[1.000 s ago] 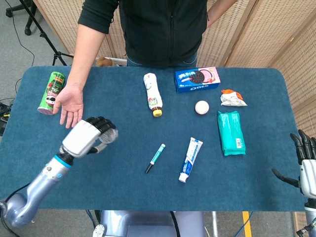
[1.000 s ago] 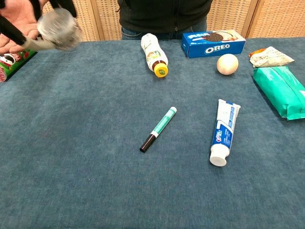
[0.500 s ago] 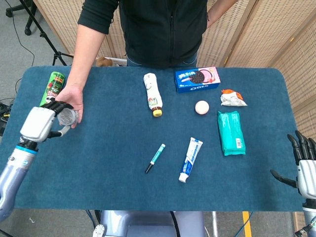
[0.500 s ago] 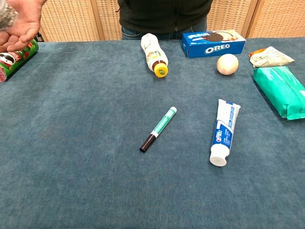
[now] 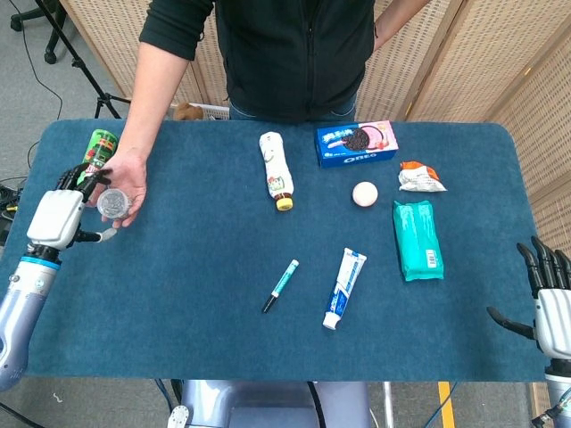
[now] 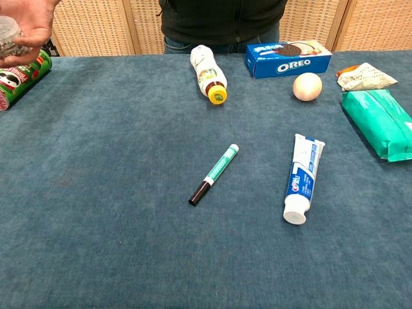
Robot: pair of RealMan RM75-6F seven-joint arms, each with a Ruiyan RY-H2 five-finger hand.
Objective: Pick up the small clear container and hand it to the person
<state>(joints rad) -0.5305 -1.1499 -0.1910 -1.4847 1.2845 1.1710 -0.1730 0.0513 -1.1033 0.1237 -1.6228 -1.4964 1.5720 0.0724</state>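
The small clear container [image 5: 113, 203] lies in the person's palm [image 5: 128, 178] at the table's left edge. In the chest view the container rests on the person's open fingers [image 6: 29, 29], and no robot finger shows on it. My left hand [image 5: 58, 216] sits just left of the container, with its fingers spread toward it and nothing in its grasp. My right hand [image 5: 549, 303] hangs past the table's right edge, fingers apart and empty. Neither hand shows in the chest view.
A green chips can [image 5: 96, 147] lies behind the person's hand. On the blue table [image 5: 178, 294] are a white bottle [image 5: 276, 169], an Oreo box [image 5: 356, 144], a pale ball [image 5: 364, 193], a teal pack [image 5: 417, 239], a toothpaste tube [image 5: 344, 288] and a marker [image 5: 280, 285].
My left hand carried the container left and back to the person's palm, then drew slightly left. The container now rests on the person's open fingers. My right hand barely moved.
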